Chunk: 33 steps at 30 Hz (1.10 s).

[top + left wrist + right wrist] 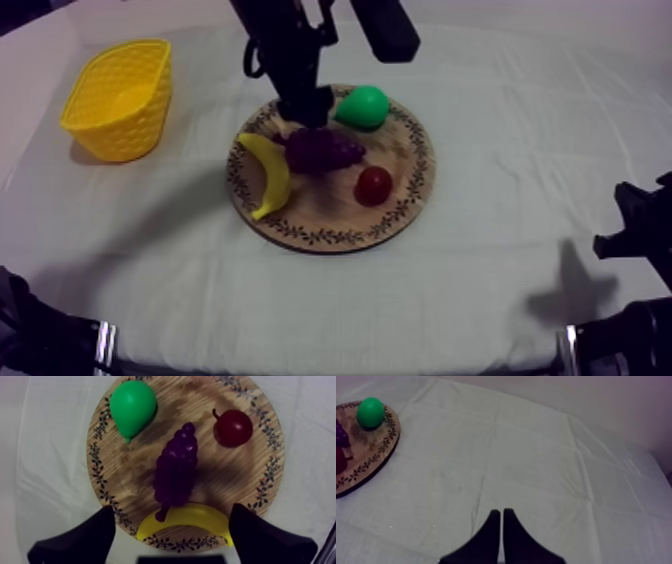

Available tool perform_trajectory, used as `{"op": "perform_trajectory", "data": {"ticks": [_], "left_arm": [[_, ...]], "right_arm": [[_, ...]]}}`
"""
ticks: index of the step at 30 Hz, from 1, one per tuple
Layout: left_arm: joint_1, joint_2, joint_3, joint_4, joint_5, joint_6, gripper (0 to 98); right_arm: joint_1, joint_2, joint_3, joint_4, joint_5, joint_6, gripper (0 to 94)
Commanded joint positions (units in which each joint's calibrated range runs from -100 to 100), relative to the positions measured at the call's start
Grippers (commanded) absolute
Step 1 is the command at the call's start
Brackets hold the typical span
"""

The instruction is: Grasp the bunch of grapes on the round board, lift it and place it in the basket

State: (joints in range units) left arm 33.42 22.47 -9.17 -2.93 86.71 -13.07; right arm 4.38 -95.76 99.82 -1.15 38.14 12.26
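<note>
L gripper [172, 516] spread over knobbly purple grapes [175, 471] on round wood board [250, 501]; R gripper [501, 513] pressed together.

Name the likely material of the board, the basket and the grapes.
The board: wood, it seems, matt, with visible grain and a printed leaf rim. The basket: likely moulded plastic, bright yellow, lattice walls. The grapes: probably plastic or rubber, purple beads with faint sheen.

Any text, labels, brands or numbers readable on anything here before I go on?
None readable.
The wooden board has only a leaf pattern round its rim, no letters.
The yellow basket, the bunch of grapes and the cloth bear no writing.
</note>
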Motion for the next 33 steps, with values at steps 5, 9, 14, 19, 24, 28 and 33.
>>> {"op": "perform_trajectory", "data": {"ticks": [5, 9, 14, 19, 24, 28, 33], "left_arm": [[0.5, 1.1, 0.0, -0.47, 0.0, 0.6, 95.0], [0.7, 2.9, -0.2, -0.60, -0.1, 0.8, 95.7], [0.4, 5.8, -0.7, -0.65, -0.3, 0.9, 96.0], [0.0, 9.3, -2.0, -0.69, -0.5, 1.0, 96.0], [-0.1, 12.4, -3.8, -0.77, -1.0, 1.0, 96.0], [-0.3, 14.3, -5.1, -0.78, -1.2, 0.9, 96.0], [-0.7, 16.1, -5.7, -0.65, -1.2, 0.9, 96.0]], "right_arm": [[0.0, 0.0, 0.0, 0.0, 0.0, 0.2, 0.3], [0.0, 0.0, 0.0, 0.0, 0.0, 0.2, 0.3], [0.0, 0.0, 0.0, 0.0, 0.0, 0.2, 0.3], [0.0, 0.0, 0.0, 0.0, 0.0, 0.2, 0.3], [0.0, 0.0, 0.0, 0.0, 0.0, 0.2, 0.3], [0.0, 0.0, 0.0, 0.0, 0.0, 0.2, 0.3], [0.0, 0.0, 0.0, 0.0, 0.0, 0.2, 0.3]]}}
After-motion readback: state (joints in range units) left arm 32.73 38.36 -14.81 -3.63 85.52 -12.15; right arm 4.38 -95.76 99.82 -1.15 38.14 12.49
